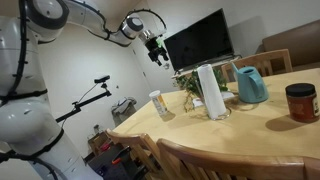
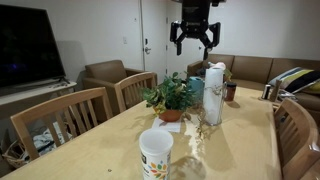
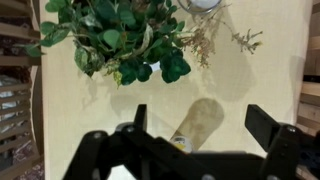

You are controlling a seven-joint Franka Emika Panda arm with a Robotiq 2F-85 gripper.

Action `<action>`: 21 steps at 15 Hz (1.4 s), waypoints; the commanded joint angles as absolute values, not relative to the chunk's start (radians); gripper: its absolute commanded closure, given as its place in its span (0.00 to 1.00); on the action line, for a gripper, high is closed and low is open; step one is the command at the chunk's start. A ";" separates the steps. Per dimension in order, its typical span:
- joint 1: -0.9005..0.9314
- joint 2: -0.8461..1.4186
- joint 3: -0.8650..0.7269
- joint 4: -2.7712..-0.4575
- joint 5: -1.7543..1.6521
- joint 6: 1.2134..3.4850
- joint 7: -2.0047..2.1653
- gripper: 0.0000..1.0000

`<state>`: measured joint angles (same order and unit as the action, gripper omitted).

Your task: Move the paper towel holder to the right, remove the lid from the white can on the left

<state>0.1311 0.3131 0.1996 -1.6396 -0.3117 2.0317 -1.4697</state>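
The paper towel holder [image 1: 210, 90] [image 2: 213, 93] stands upright near the middle of the table, a tall white roll. The white can [image 1: 160, 105] [image 2: 156, 155] is short, carries a yellowish mark and stands apart from the roll, nearer the table end. Its light lid [image 2: 156, 135] sits on top. My gripper [image 1: 155, 48] [image 2: 193, 35] hangs high above the table, open, with nothing between its fingers. In the wrist view the gripper [image 3: 200, 120] frames the can [image 3: 195, 128] far below.
A potted green plant [image 1: 190, 85] [image 2: 170, 97] [image 3: 110, 40] stands between can and roll. A teal watering can [image 1: 250, 85] and a dark red jar [image 1: 300, 102] [image 2: 231, 92] stand beyond the roll. Wooden chairs [image 2: 70, 115] ring the table [image 1: 240, 130].
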 commanded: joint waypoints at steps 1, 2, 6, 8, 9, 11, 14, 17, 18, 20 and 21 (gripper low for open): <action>0.102 0.290 0.219 -1.752 -0.236 2.224 -1.637 0.00; 0.094 0.296 0.224 -1.771 -0.205 2.273 -1.696 0.00; 0.074 0.329 0.240 -1.822 -0.096 2.400 -1.896 0.00; 0.062 0.345 0.255 -1.838 -0.058 2.447 -2.006 0.00; 0.061 0.352 0.258 -1.843 -0.051 2.467 -2.047 0.00; 0.048 0.362 0.276 -1.860 -0.028 2.535 -2.159 0.00; 0.034 0.377 0.297 -1.871 0.007 2.597 -2.269 0.00; 0.064 0.388 0.268 -1.850 -0.016 2.554 -2.221 0.00; 0.064 0.389 0.268 -1.850 -0.016 2.554 -2.224 0.00; 0.064 0.389 0.268 -1.850 -0.016 2.554 -2.231 0.00; 0.064 0.389 0.268 -1.850 -0.016 2.554 -2.231 0.00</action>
<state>0.0562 0.3885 0.2751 -1.8524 -0.0183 2.5552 -2.2311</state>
